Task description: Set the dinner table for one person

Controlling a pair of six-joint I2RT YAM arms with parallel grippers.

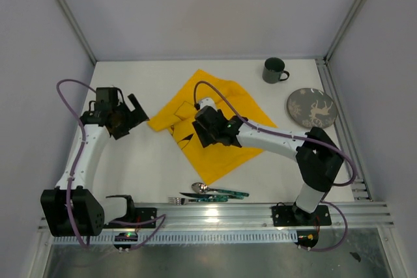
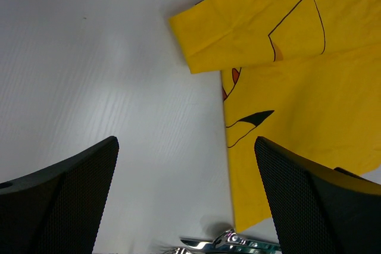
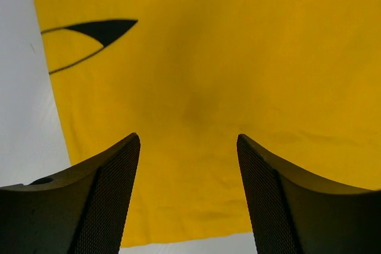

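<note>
My right gripper (image 3: 187, 141) is fingers-apart over the cloth (image 3: 208, 57), my left gripper (image 2: 186, 144) wide apart over the hard table (image 2: 89, 57), nothing held; the cloth looks limp and light, so I'd pinch its folded corner.

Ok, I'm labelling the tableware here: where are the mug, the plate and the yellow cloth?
mug (image 1: 273, 69), top view, on its dark green body.
plate (image 1: 312, 108), top view, on its patterned centre.
yellow cloth (image 1: 218, 161), top view, on its bare near corner.
</note>
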